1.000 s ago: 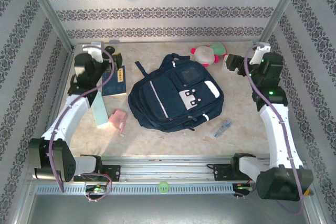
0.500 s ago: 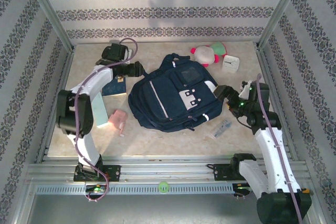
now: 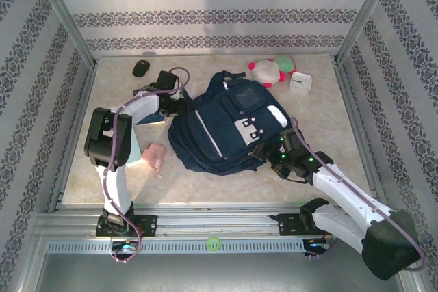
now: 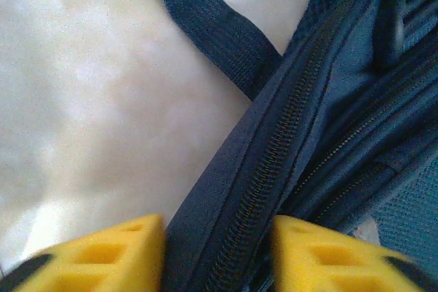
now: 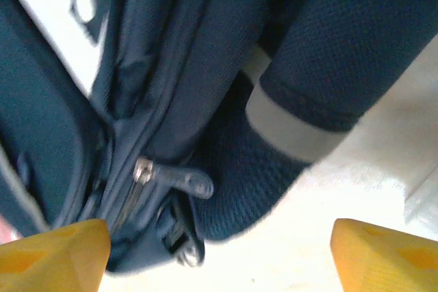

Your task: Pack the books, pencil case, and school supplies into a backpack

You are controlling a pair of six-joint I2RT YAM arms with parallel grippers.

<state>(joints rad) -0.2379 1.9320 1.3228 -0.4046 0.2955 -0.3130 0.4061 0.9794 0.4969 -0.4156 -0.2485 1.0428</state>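
Our left fingers (image 4: 102, 254) are straddling the backpack's (image 3: 229, 124) zippered edge (image 4: 274, 162), though we cannot tell if they are pinching it, while our right fingers (image 5: 55, 254) are standing spread either side of the zipper pull (image 5: 174, 181), likely to turn the backpack straight. The backpack is lying mid-tabletop (image 3: 205, 176), seemingly shut and so blocking packing; the pink piece (image 3: 155, 155) is waiting beside it.

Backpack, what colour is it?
The backpack is navy blue with thin white stripes; top view shows it best.
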